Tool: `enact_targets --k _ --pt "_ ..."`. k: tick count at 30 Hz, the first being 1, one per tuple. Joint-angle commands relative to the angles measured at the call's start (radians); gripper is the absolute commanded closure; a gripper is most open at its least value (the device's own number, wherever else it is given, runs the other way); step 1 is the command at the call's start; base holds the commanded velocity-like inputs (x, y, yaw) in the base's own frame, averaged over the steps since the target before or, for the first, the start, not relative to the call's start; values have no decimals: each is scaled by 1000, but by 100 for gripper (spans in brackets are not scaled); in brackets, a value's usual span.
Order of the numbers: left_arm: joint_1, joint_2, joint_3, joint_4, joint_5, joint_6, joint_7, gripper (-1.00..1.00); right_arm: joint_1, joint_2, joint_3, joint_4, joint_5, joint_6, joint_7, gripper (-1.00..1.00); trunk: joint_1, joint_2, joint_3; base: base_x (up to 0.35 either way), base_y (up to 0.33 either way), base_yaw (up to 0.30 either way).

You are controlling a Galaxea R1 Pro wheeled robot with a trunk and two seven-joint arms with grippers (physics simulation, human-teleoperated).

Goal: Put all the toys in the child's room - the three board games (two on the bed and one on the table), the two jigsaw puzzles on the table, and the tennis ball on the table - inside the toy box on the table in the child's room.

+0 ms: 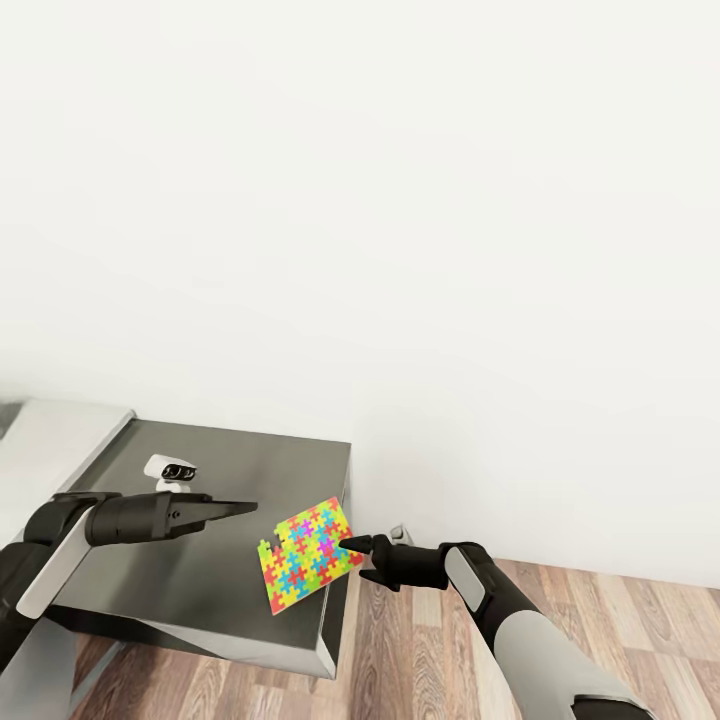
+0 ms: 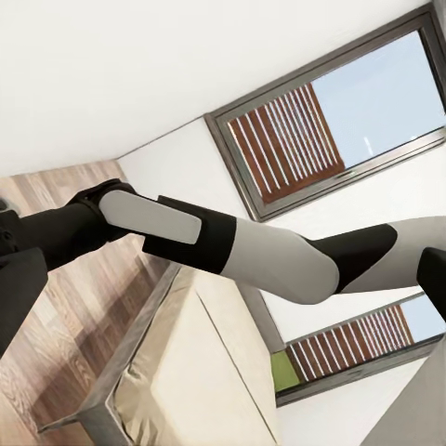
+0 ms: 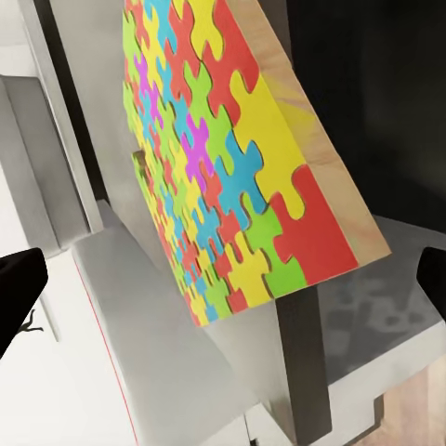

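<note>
One jigsaw puzzle (image 1: pixel 303 557), a board of red, yellow, blue and green pieces, lies at the right end of the table (image 1: pixel 220 590), one corner reaching the edge. My right gripper (image 1: pixel 357 558) is open just beyond that corner. In the right wrist view the jigsaw puzzle (image 3: pixel 232 158) sits between the spread fingertips (image 3: pixel 20 288) without touching them. My left gripper (image 1: pixel 245 508) hovers over the table to the puzzle's left, pointing at it, open and holding nothing. The bed (image 2: pixel 186 372) with its beige mattress appears in the left wrist view behind my right arm (image 2: pixel 251 251).
A small white gadget (image 1: pixel 171 470) stands on the table behind my left gripper. A white wall rises behind the table. Wooden floor (image 1: pixel 430 650) lies off the table's right end. Slatted windows (image 2: pixel 307 130) are beyond the bed.
</note>
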Motion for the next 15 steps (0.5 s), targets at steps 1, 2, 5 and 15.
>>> enact_targets --k 1,2,5,15 --pt "-1 1 -2 0 4 10 -1 -100 -1 1 -8 0 5 6 3 -100 0 -1 -1 -1 1 0" --pt "-1 1 -2 0 4 10 -1 -100 -1 1 -8 0 5 5 3 -100 0 -1 -1 0 0 0" --pt "-1 0 -2 1 4 10 -1 -100 -1 1 -8 0 5 5 3 -100 12 -22 -10 0 0 0" --pt "-1 0 -2 1 6 10 -1 -100 -1 1 -8 0 5 3 3 -100 12 -22 -10 0 0 0"
